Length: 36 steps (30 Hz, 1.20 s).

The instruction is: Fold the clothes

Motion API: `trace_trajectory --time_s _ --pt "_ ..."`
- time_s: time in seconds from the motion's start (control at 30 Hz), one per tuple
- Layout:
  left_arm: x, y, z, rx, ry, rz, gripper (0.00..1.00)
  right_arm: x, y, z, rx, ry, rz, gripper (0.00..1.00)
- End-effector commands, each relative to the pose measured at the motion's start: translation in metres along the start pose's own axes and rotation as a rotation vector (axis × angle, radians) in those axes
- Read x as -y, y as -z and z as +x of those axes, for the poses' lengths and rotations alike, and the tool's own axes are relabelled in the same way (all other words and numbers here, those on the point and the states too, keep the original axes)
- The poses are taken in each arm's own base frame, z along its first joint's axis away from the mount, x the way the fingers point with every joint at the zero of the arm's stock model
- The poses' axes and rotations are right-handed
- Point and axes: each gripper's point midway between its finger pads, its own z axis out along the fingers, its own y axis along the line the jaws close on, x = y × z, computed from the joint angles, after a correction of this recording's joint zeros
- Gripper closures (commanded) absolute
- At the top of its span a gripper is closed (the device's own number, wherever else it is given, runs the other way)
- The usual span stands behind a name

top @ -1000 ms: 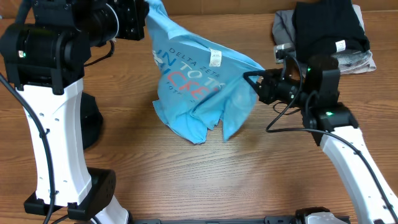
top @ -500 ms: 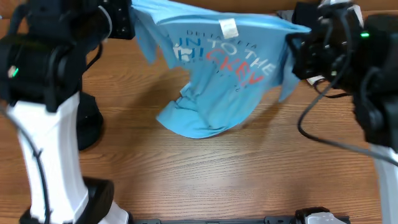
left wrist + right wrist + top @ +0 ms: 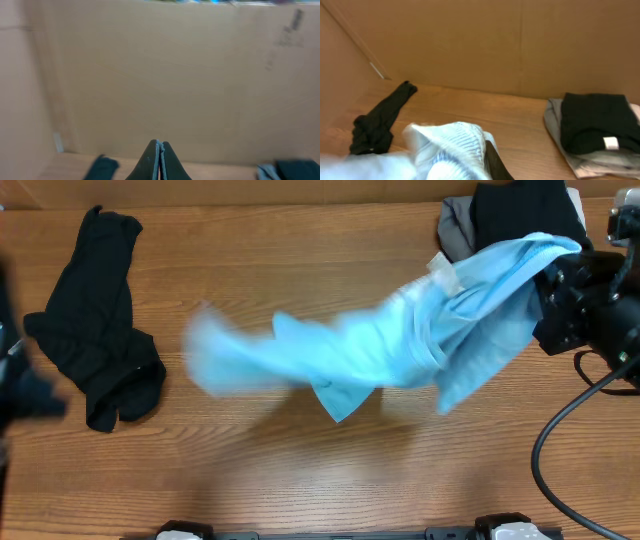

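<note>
Jaws of the right gripper (image 3: 552, 292) are clamped on the collar end of the light blue T-shirt (image 3: 400, 350), just in front of the folded stack (image 3: 520, 215) of black on grey. Jaws of the left gripper (image 3: 160, 152) are pressed together on nothing, facing the cardboard wall (image 3: 160, 75). The shirt trails away from the stack across the bench (image 3: 300, 470), bunched and blurred at its free end, not flat. A loose black garment (image 3: 100, 340) lies well apart from the stack, at the left side. Judged step: laying the shirt out, before any fold. The next move calls for lowering it flat, with the left gripper taking a second corner — held one-handed, it will likely bunch.
</note>
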Motion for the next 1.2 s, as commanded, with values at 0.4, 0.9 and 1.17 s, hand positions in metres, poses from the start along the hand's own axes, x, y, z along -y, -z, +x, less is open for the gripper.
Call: trace_trajectory --time_s 0.4,0.9,1.17 --pt "0.02 -0.1 0.1 -0.416 -0.113 0.019 0.96 0.024 -0.052 0.018 -0.145 -0.021 0.062 0.96" --pt "0.104 -0.187 0.264 -0.966 -0.165 0.469 0.96 0.036 -0.097 0.034 -0.246 -0.061 0.067 0.96" --pt "0.167 -0.206 0.381 -1.25 -0.289 0.633 0.96 0.057 -0.097 0.033 -0.237 -0.117 0.125 0.96"
